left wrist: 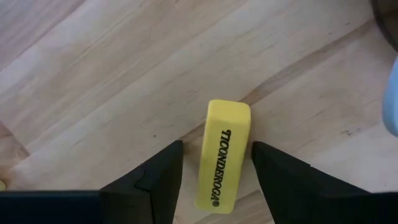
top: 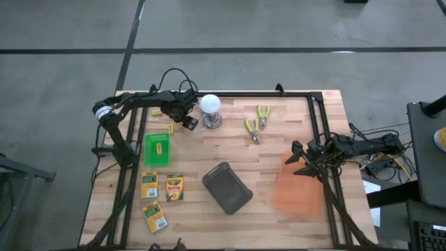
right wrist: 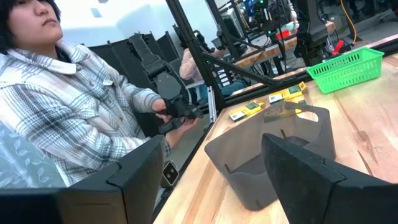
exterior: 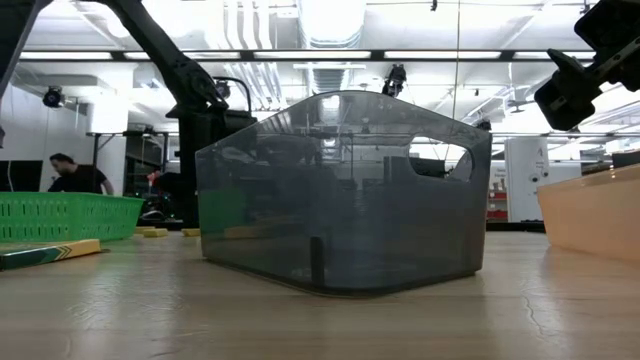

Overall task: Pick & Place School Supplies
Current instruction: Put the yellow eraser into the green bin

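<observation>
A yellow eraser (left wrist: 224, 155) printed TICONDEROGA lies flat on the wood next to the white bulb (top: 210, 104). My left gripper (left wrist: 216, 146) (top: 187, 120) is open, with one finger on each side of the eraser's near half. Other small yellow pieces lie at the far left (top: 157, 111) (top: 171, 129), and one is inside the green basket (top: 157, 148). Three green-and-yellow crayon boxes (top: 149, 185) (top: 174, 187) (top: 155, 216) lie flat near the left front. My right gripper (top: 300, 157) (right wrist: 217, 180) waits open above the orange bin's left edge, high in the low view (exterior: 590, 60).
A dark grey bin (top: 226, 187) stands mid-table and fills the low view (exterior: 345, 190). An orange bin (top: 300, 185) sits at the right. Pliers (top: 256, 125) lie beyond the middle. A person (right wrist: 74, 112) sits past the table's edge, and another (exterior: 75, 175) is farther off.
</observation>
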